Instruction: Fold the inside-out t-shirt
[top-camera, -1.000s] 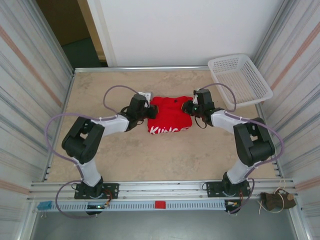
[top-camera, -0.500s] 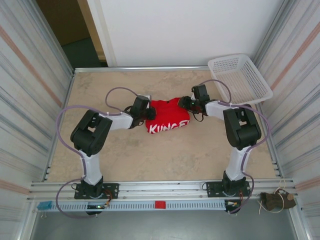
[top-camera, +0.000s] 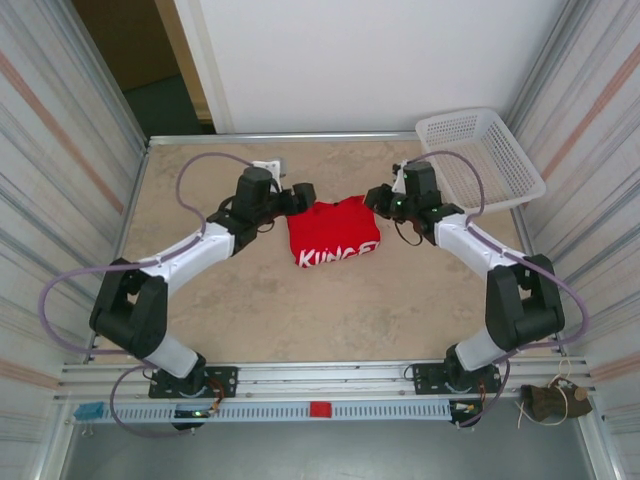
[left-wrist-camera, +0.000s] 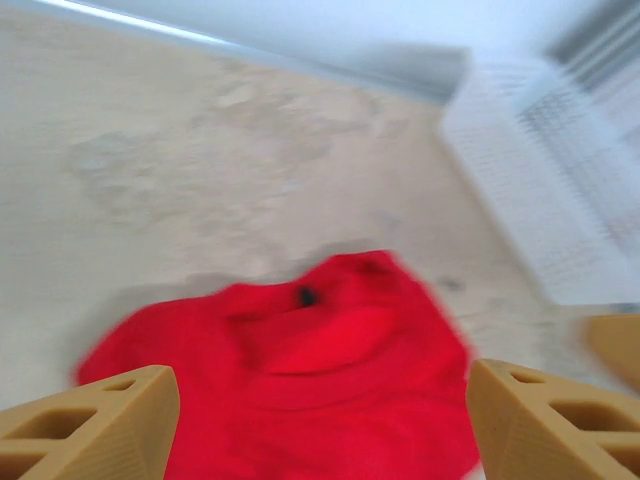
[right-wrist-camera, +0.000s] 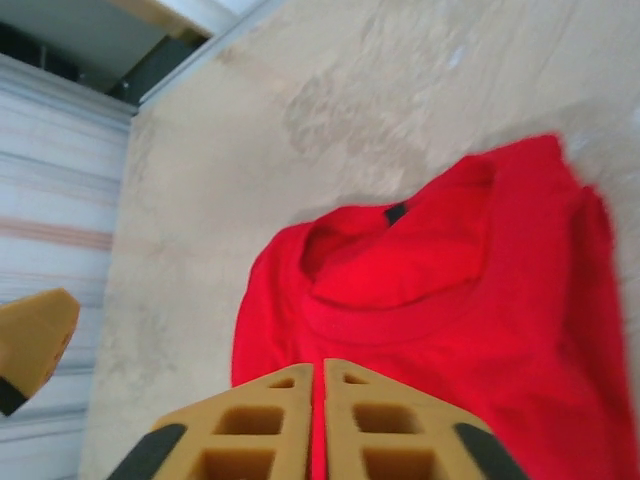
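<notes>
The inside-out t-shirt (top-camera: 335, 230) lies folded into a compact red block at mid table, with white lettering along its near edge. My left gripper (top-camera: 303, 192) hovers over the shirt's far left corner. In the left wrist view its tan fingers (left-wrist-camera: 90, 425) stand wide apart with the red cloth (left-wrist-camera: 300, 380) below them and nothing held. My right gripper (top-camera: 372, 197) hangs over the far right corner. In the right wrist view that gripper (right-wrist-camera: 320, 420) has its fingers pressed together above the shirt (right-wrist-camera: 470, 300), with no cloth between them.
A white mesh basket (top-camera: 480, 158) sits at the back right corner, also blurred in the left wrist view (left-wrist-camera: 560, 190). A small white piece is part of the left arm's wrist. Corrugated walls close in both sides.
Both grippers have let go of the shirt's far edge and lifted away from it. The left one has opened wide; the right one opened, then shut again. The shirt stays folded.
</notes>
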